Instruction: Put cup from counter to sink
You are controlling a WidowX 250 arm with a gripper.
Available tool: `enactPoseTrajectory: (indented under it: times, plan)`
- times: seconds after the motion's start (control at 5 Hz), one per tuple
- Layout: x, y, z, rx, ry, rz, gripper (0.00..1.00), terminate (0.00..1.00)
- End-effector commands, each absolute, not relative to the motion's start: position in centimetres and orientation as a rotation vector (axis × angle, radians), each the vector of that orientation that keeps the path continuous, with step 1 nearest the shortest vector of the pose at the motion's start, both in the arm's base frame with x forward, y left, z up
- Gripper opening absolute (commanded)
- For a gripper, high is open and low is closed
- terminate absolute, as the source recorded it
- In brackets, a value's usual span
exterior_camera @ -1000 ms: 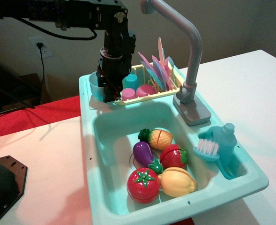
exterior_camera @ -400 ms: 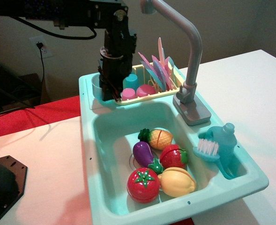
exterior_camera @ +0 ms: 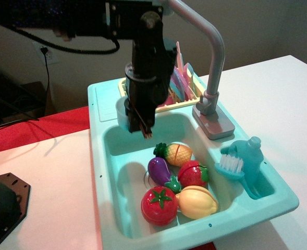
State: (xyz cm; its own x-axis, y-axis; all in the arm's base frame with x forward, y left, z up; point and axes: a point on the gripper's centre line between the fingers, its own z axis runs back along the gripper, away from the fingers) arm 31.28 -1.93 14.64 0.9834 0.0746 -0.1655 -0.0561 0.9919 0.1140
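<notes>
- The black robot arm (exterior_camera: 80, 18) is reaching in from the upper left and is running out of view at the left edge; its upright wrist section is blocking the left part of the yellow dish rack (exterior_camera: 182, 101), so the rack's left contents are not showing.
- The sink (exterior_camera: 111, 151) is filling the middle of the scene; its near rim is partly cropped by the bottom edge. The counter (exterior_camera: 103, 99), the ribbed ledge at the far left corner of the unit, is lying bare where it is showing.
- The grey faucet (exterior_camera: 213, 57) is standing at the far right of the basin, with its spout end hidden behind the arm.
- Toy foods are lying in the basin: tomato (exterior_camera: 159, 205), lemon-coloured fruit (exterior_camera: 197, 202), strawberry (exterior_camera: 193, 174), aubergine (exterior_camera: 161, 172), pineapple (exterior_camera: 175, 153).
- A teal bottle (exterior_camera: 249, 156) and a brush (exterior_camera: 230, 165) are sitting in the right side compartment.
- The gripper (exterior_camera: 141, 125) is hanging over the far left corner of the basin, jaws closed on the cup (exterior_camera: 123, 113).
- The cup is appearing translucent, pale and washed out; only its left side is showing beside the fingers, and its rim and base are hard to make out. It is being held off the ledge, above the basin's far left edge.
</notes>
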Motion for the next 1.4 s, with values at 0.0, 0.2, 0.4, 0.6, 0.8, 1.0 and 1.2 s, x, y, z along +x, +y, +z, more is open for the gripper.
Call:
enactPoseTrajectory:
  times: [0.0,0.2,0.4,0.6,0.8,1.0,1.2]
  plan:
    - [31.4,-3.0,15.0,0.088,0.121,0.088,0.0,0.0]
    - [31.4,-1.7,12.4,0.093,0.156,0.124,0.0,0.0]
    - [31.3,-0.2,10.9,0.117,0.171,0.142,0.0,0.0]
    - [31.6,0.1,10.6,0.126,0.167,0.154,0.0,0.0]
    - [31.8,0.2,10.8,0.127,0.165,0.142,1.0,0.0]
    - [32.0,0.3,11.1,0.132,0.165,0.139,1.0,0.0]
    - [31.9,0.4,11.2,0.133,0.165,0.141,1.0,0.0]
